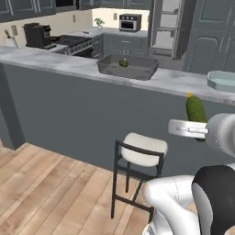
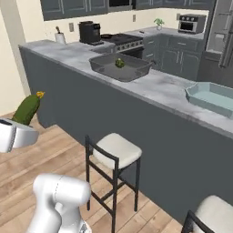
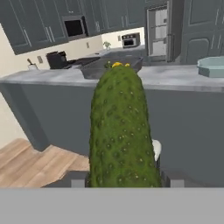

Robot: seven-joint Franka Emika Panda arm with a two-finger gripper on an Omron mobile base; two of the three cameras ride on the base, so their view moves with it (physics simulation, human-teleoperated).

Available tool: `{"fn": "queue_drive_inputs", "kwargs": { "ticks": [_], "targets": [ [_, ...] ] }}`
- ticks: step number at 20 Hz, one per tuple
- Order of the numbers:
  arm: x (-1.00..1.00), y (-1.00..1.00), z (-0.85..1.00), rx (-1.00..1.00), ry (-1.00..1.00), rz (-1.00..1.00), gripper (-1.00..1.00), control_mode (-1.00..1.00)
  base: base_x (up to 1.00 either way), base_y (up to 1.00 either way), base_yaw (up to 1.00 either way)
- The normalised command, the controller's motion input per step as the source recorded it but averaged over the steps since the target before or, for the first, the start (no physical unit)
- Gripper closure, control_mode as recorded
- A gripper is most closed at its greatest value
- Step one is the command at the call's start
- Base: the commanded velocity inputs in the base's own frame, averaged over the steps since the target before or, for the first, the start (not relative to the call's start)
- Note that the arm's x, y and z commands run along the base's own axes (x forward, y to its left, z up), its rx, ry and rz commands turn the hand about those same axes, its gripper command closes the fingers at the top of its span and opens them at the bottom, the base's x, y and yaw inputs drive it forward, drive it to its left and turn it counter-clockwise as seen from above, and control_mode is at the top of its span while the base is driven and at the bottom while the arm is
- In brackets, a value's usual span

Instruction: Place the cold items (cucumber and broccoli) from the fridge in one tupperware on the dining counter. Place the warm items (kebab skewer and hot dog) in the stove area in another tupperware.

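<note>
Cucumber sits between the jaws, clamped near its stem end; most of its length sticks out past the tips. Jaws closed on it. Hand held level in front of the bench, below its top edge. Cucumber's long axis runs up, yellow flower tip uppermost, tilted slightly.

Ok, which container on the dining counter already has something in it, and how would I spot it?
Follow the long grey marble dining counter above the dark panel wall. Two containers sit on it: the dark grey translucent rectangular tupperware nearer the stove end, and a pale blue tupperware further along. The dark one holds a small green broccoli piece; nothing can be seen inside the blue one.
</note>
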Motion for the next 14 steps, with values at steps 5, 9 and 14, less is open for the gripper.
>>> {"fn": "queue_drive_inputs", "kwargs": {
  "ticks": [5,9,14],
  "targets": [
    [0.00,0.00,0.00,0.00,0.00,0.00,1.00,1.00,0.85,1.00,-0.32],
    [0.00,0.00,0.00,0.00,0.00,0.00,1.00,1.00,0.79,0.93,-0.41],
    [0.00,0.00,0.00,0.00,0.00,0.00,1.00,1.00,0.73,0.70,-0.62]
  ]
}}
